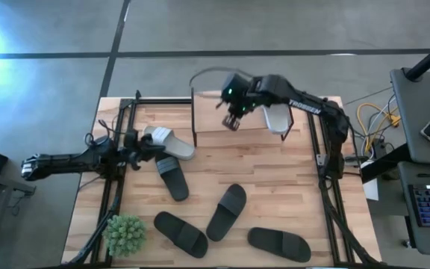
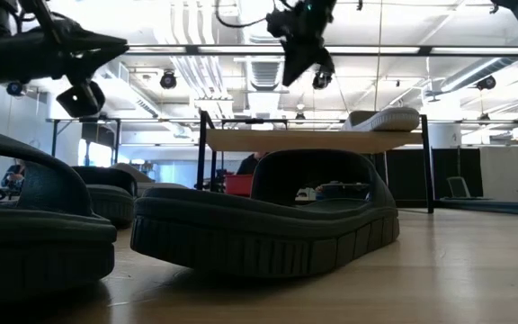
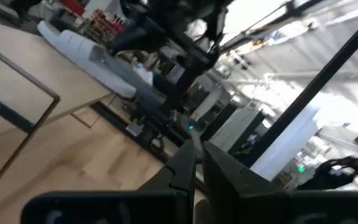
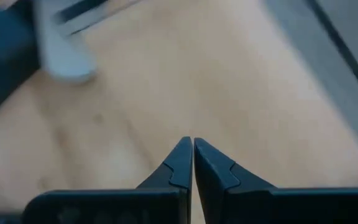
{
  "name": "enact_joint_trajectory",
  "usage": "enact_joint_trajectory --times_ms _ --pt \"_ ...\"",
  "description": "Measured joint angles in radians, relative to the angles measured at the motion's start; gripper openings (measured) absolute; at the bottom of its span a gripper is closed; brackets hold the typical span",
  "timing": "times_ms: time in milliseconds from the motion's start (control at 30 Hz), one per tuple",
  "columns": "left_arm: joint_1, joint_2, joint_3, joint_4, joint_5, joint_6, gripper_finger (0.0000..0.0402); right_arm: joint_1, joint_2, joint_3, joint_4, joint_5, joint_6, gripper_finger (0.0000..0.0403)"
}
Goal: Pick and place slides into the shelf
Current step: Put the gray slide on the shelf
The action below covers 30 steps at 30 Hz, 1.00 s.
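Note:
The shelf (image 1: 222,128) stands at the table's far side, and one white slide (image 1: 278,118) lies on the right part of its wooden top board (image 2: 313,139). My right gripper (image 1: 234,119) hovers shut above the left part of that board, left of the slide (image 2: 380,119). A second white slide (image 1: 169,142) lies on the table left of the shelf. My left gripper (image 1: 139,142) is raised just left of it, shut and holding nothing. Several black slides (image 1: 174,178) (image 1: 227,211) (image 1: 180,233) lie flat on the near half.
A green bushy plant (image 1: 125,233) stands at the near left corner. Black frame rails (image 1: 114,187) (image 1: 327,187) run along the table's left and right sides. A black slide (image 2: 268,225) fills the foreground of the low view. Bare wood shows between the shelf and the black slides.

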Motion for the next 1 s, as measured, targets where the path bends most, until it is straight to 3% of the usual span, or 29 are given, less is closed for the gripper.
enact_joint_trajectory --times_ms 333,633,1000 --pt "0.000 0.076 -0.004 -0.003 -0.004 0.008 0.0013 0.149 0.118 -0.024 0.157 -0.099 0.008 0.0009" --pt "0.000 0.073 -0.005 0.001 -0.004 0.009 0.0013 0.145 0.271 0.027 0.213 -0.082 -0.008 0.0008" --pt "0.000 0.072 -0.008 0.000 -0.004 0.009 0.0013 0.105 0.379 0.194 0.231 -0.022 -0.035 0.0008"
